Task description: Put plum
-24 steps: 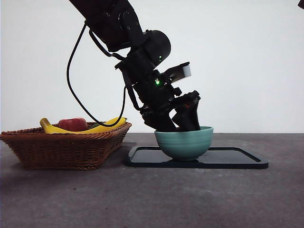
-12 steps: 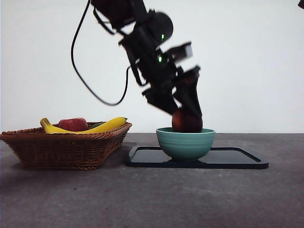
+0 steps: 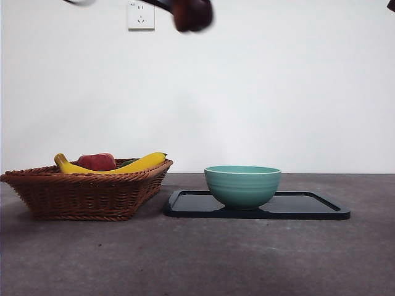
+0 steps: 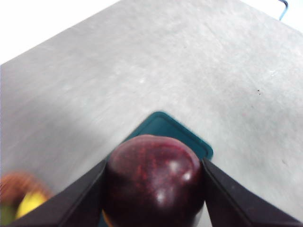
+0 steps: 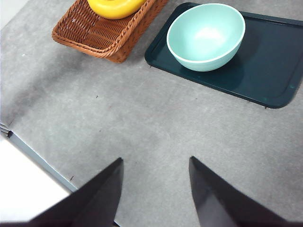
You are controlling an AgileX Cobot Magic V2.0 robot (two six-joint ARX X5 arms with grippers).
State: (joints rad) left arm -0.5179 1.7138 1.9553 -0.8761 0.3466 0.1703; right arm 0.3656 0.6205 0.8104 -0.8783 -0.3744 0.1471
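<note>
The plum (image 4: 154, 182), dark maroon and round, sits clamped between my left gripper's (image 4: 154, 163) two jaws. In the front view the plum (image 3: 192, 13) is a blurred dark ball at the top edge, high above the table and up-left of the teal bowl (image 3: 242, 185). The bowl stands on the dark tray (image 3: 308, 206). In the right wrist view the bowl (image 5: 207, 35) is empty. My right gripper (image 5: 155, 161) is open and empty, high over the bare table in front of the tray (image 5: 265, 71).
A wicker basket (image 3: 86, 191) left of the tray holds a banana (image 3: 139, 164) and a red fruit (image 3: 95, 161). A wall socket (image 3: 141, 15) is on the back wall. A black tip (image 3: 391, 5) shows at the top right corner.
The left arm has lifted the plum out of the bowl and carried it up and to the left, to the top edge of the front view. The bowl and tray stayed put.
</note>
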